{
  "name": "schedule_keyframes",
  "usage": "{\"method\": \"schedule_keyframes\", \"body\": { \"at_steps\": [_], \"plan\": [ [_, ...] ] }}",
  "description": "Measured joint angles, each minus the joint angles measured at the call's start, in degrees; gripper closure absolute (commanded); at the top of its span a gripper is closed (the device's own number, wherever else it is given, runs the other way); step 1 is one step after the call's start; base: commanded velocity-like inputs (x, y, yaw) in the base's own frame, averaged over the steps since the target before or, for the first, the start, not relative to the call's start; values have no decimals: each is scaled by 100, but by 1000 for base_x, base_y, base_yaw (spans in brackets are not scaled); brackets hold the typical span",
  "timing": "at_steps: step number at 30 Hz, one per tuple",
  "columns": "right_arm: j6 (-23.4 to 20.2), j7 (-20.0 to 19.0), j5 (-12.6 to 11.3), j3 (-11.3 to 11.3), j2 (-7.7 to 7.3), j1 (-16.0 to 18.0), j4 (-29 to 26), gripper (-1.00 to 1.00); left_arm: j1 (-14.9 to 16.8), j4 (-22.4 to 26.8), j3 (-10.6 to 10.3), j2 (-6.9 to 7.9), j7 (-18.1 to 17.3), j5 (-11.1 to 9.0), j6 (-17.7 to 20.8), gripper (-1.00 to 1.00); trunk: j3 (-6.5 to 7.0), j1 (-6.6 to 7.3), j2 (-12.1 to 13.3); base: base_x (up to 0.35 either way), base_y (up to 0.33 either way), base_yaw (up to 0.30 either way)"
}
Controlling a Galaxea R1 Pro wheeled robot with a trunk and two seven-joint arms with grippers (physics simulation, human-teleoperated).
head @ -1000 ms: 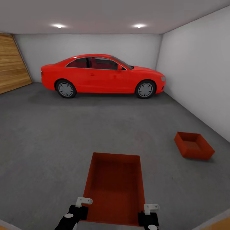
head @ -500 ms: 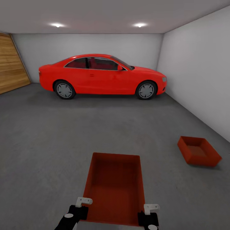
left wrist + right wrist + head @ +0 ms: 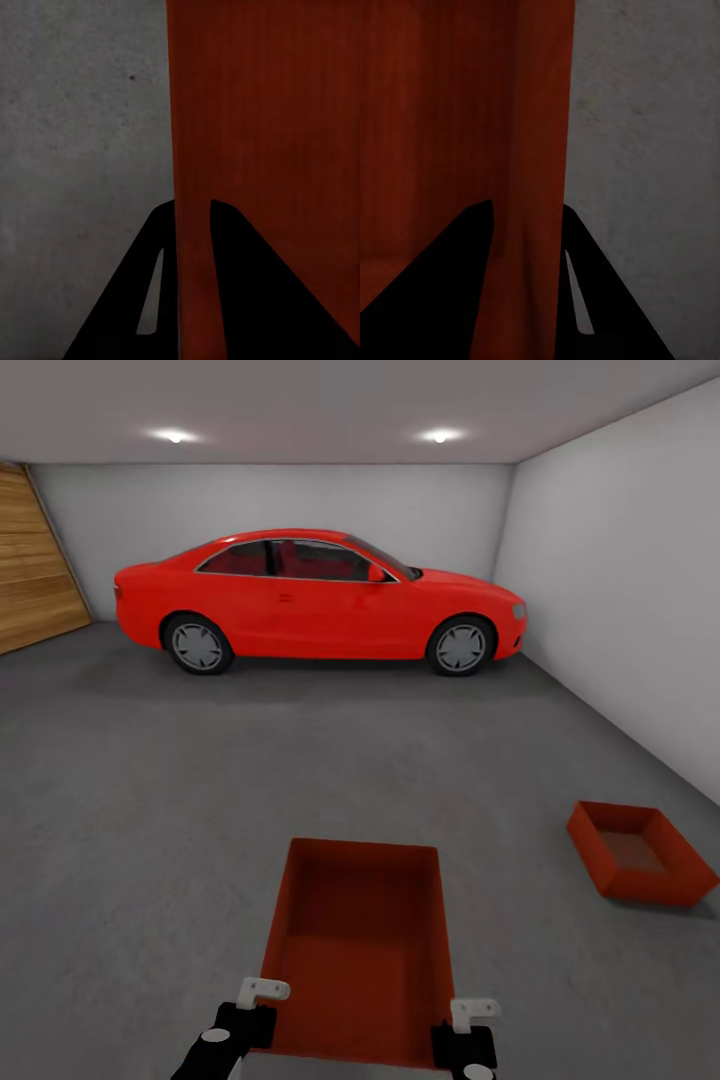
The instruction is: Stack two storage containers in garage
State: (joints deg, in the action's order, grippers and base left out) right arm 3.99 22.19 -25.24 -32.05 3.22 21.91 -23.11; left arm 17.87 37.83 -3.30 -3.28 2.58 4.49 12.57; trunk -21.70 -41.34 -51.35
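Note:
I am in the garage, carrying an orange-red storage container (image 3: pixel 358 945) low in front of me in the head view. My left gripper (image 3: pixel 250 1010) is shut on its left wall and my right gripper (image 3: pixel 465 1028) is shut on its right wall. In the left wrist view that wall (image 3: pixel 193 225) runs between the dark fingers (image 3: pixel 150 300); the right wrist view shows the other wall (image 3: pixel 536 225) pinched the same way. The second storage container (image 3: pixel 640 852) rests on the dark grey floor (image 3: pixel 150 810) ahead to my right, near the white wall.
A red car (image 3: pixel 318 600) is parked across the back of the garage. A wooden door (image 3: pixel 35 560) stands at the far left. A white wall (image 3: pixel 630 580) runs along the right side. Open concrete lies between me and the car.
The whole view has shifted: the car has slid slightly left and the floor container has moved right and down in the picture, so the camera moved. My hold on the carried container is unchanged.

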Motion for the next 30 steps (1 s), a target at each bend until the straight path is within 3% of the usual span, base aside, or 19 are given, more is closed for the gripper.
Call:
{"method": "schedule_keyframes", "body": {
  "at_steps": [30],
  "plan": [
    [0, 0, 0, 2, -1, -4, -1, 100, 0, -4, 7, -3, -4, 11, 0, 100, 0, 0, 0, 322, 0, 0]
  ]
}}
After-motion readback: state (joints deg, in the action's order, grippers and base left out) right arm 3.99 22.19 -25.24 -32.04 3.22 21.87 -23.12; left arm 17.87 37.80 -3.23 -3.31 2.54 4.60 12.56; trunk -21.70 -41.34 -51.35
